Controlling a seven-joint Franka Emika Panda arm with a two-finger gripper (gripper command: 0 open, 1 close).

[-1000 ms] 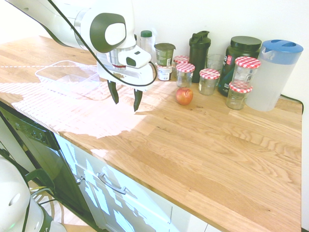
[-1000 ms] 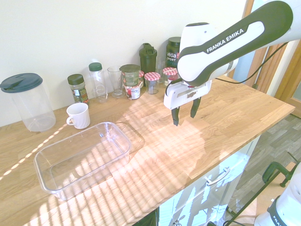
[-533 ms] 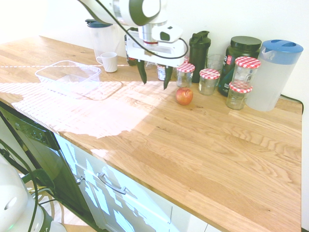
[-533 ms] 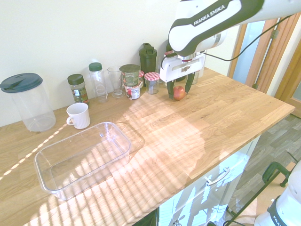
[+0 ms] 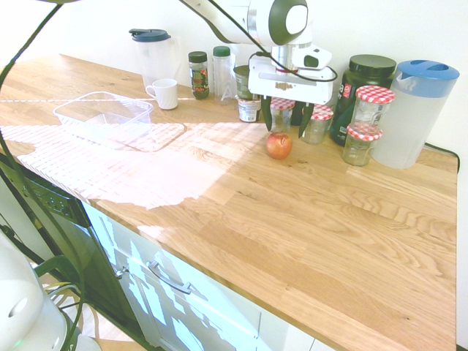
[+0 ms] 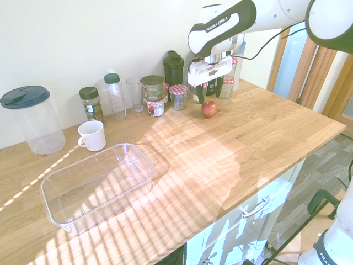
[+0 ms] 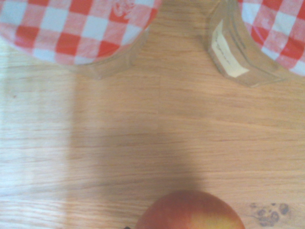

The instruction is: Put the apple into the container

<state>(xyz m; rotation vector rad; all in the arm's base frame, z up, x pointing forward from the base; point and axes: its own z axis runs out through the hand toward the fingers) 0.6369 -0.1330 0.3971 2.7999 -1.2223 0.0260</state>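
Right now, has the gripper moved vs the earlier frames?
Yes. In the first exterior view, the gripper has shifted picture-right, from over the counter beside the clear tray to above the apple.

Pale wooden countertop point(image 5: 241, 219), sunlit patch and stripes across one end. Lying directly on it: clear rectangular container point(image 6: 99, 190), rim up; white mug point(image 6: 92, 136) near container; pitcher with dark lid point(image 6: 36, 121); brown jar with dark green lid point(image 6: 91, 104); clear bottle with green lid point(image 6: 115, 98); empty drinking glass point(image 6: 135, 95); white labelled tub point(image 5: 249, 110); dark shaker bottle point(image 6: 174, 70); jars with red-checked lids point(image 5: 316, 124), one stacked on another; black tub point(image 5: 360, 91); blue-lidded pitcher point(image 5: 415, 113); red-yellow apple point(image 5: 278, 145) in front of jars.
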